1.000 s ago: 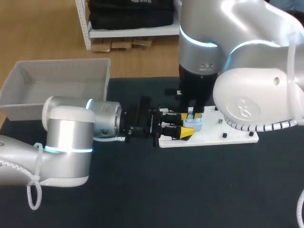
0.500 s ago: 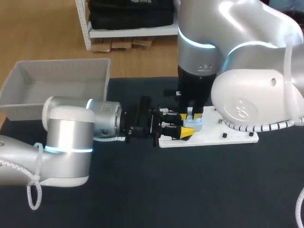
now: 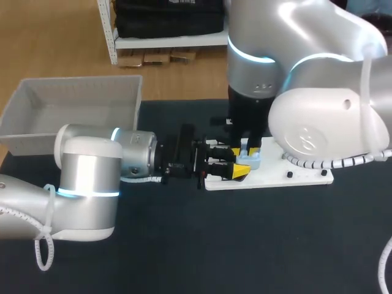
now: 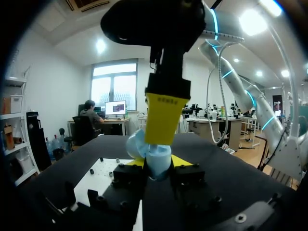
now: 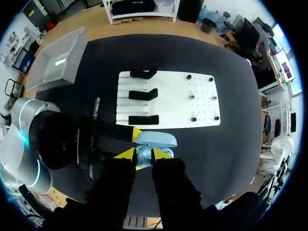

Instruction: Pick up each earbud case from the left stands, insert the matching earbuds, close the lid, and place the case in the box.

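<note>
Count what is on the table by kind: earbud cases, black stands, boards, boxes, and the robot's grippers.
earbud case: 1
black stands: 3
white board: 1
grey box: 1
grippers, left gripper and right gripper: 2
Total: 8

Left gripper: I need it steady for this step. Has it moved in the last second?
No. The left gripper, shut on the case, stays at the same spot by the board's left edge.
</note>
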You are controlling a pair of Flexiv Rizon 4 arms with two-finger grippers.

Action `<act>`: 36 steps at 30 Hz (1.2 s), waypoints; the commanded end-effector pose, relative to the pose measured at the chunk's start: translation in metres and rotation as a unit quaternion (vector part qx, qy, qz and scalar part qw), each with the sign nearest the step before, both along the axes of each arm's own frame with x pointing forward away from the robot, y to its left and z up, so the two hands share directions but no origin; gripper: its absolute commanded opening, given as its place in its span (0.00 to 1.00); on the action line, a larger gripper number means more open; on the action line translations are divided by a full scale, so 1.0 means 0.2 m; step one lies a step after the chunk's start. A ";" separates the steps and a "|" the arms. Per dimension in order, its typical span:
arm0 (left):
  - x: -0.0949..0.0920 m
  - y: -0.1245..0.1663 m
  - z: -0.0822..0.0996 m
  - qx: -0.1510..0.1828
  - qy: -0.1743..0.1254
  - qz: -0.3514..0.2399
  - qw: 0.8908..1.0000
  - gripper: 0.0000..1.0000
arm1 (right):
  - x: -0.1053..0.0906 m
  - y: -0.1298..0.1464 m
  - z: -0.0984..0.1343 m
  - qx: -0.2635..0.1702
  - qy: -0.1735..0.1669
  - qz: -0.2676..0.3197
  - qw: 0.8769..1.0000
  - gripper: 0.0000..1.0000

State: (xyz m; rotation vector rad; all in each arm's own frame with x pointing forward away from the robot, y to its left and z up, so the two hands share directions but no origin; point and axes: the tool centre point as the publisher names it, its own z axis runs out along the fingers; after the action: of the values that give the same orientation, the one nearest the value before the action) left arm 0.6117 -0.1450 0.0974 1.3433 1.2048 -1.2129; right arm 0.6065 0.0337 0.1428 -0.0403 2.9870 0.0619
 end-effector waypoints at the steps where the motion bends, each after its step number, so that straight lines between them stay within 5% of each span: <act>1: 0.00 0.00 0.01 0.001 0.001 -0.001 1.000 0.00 | 0.02 0.01 -0.01 -0.003 0.005 0.004 1.000 0.00; 25: 0.00 0.00 0.01 0.001 0.001 -0.001 1.000 0.00 | 0.01 0.03 -0.03 -0.018 0.012 0.030 0.999 0.00; 29: 0.00 0.00 0.01 0.001 0.001 -0.001 1.000 0.00 | 0.00 0.02 -0.02 -0.018 0.009 0.026 0.999 0.24; 36: 0.00 0.00 0.01 0.001 0.001 -0.001 1.000 0.00 | -0.02 0.01 0.02 -0.016 0.002 0.023 1.000 0.37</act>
State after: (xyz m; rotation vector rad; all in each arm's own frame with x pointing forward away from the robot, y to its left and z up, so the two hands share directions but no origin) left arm 0.6116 -0.1446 0.0985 1.3435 1.2027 -1.2139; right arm 0.6076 0.0388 0.1440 -0.1156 2.9978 0.0169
